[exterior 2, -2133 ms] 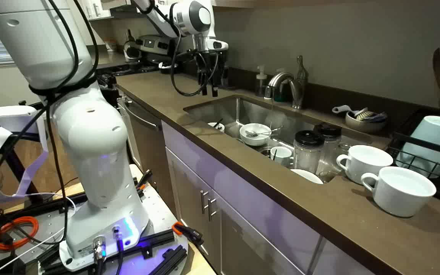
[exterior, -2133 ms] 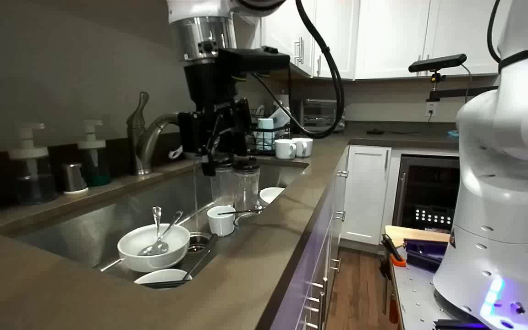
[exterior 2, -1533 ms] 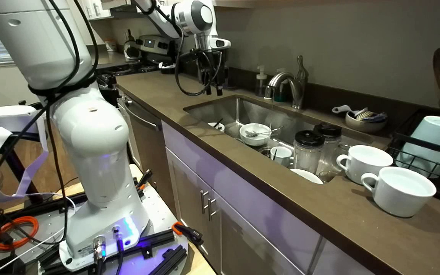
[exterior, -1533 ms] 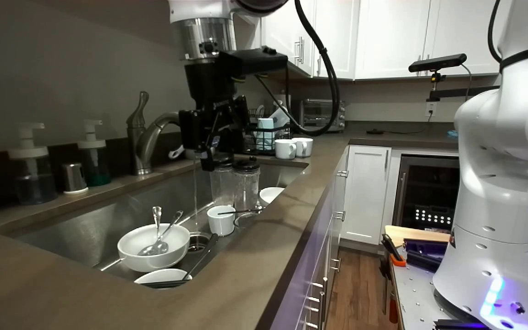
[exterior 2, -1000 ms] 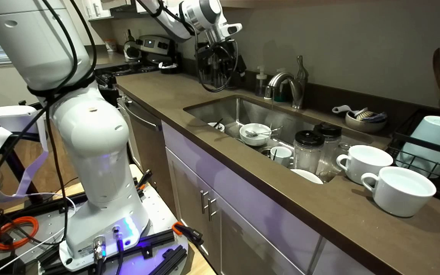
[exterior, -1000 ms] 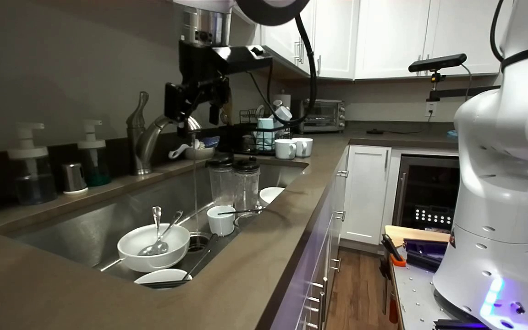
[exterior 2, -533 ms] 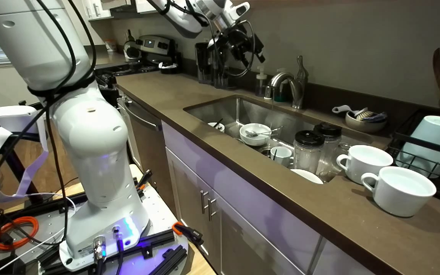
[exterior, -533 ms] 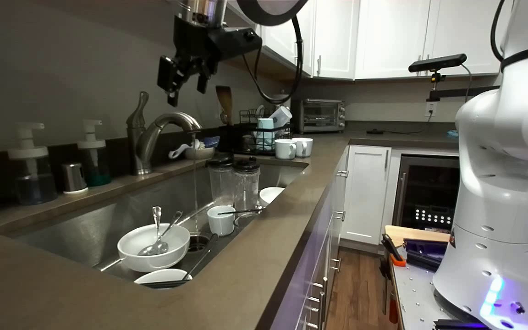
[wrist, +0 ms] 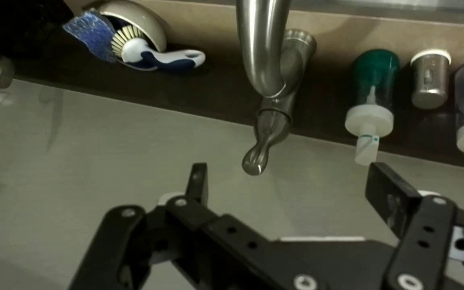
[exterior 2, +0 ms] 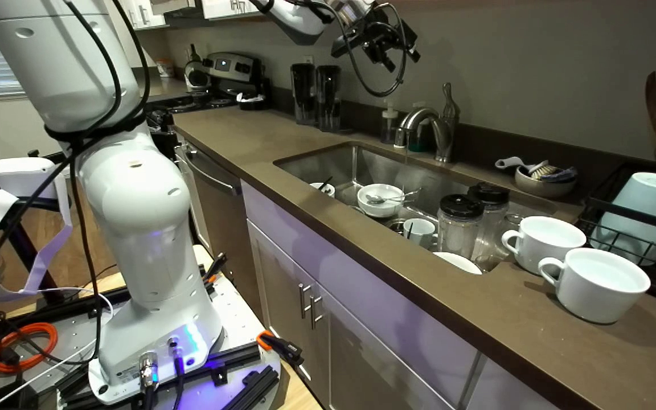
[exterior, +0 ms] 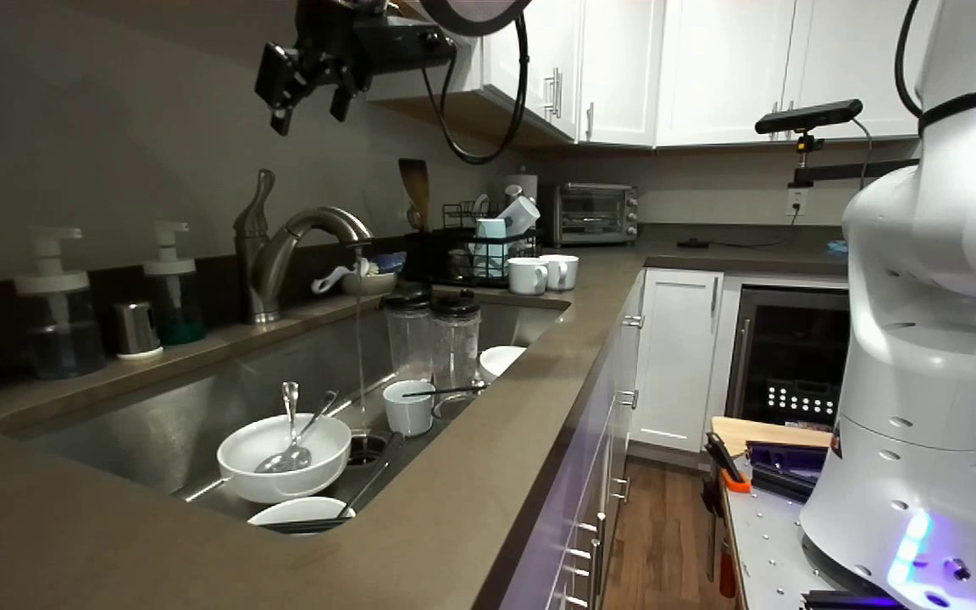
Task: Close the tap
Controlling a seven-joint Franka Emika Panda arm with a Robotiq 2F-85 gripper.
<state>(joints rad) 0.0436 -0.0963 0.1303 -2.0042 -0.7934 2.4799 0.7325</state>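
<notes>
In an exterior view, we see the gripper (exterior: 310,120) at the upper left of the frame, its jaws spread wide. Lower, left of centre, the brushed-metal tap (exterior: 272,267) stands beside the sink (exterior: 141,415), its lever handle (exterior: 256,207) pointing up, a thin stream of water (exterior: 360,339) falling from its spout (exterior: 335,222). In the wrist view, the handle shows near the centre, apart from the fingertips (wrist: 198,181).

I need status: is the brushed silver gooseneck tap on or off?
On: in an exterior view, a thin, clear stream of water falls from the brushed silver gooseneck tap into the grey metal sink.
</notes>
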